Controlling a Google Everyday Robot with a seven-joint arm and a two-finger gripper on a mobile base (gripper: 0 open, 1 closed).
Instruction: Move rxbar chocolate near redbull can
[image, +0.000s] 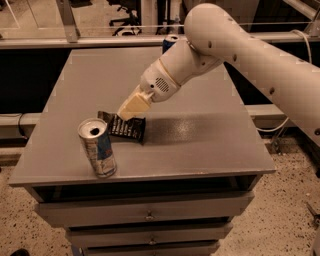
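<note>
Nearest you, at the near left corner of the grey tabletop (210, 150), the slim silver-and-blue redbull can (97, 148) stands upright. Just beyond it to the right, the small flat black rxbar chocolate (127, 130) hangs tilted, its low edge at or barely above the surface, almost touching the can. The beige two-finger gripper (131, 109) is clamped on the bar's upper edge. By my judgement the carry is nearly done: you have only to set it down and let go. At the far edge a dark blue can (169, 42) peeks out behind the white arm (240, 50).
</note>
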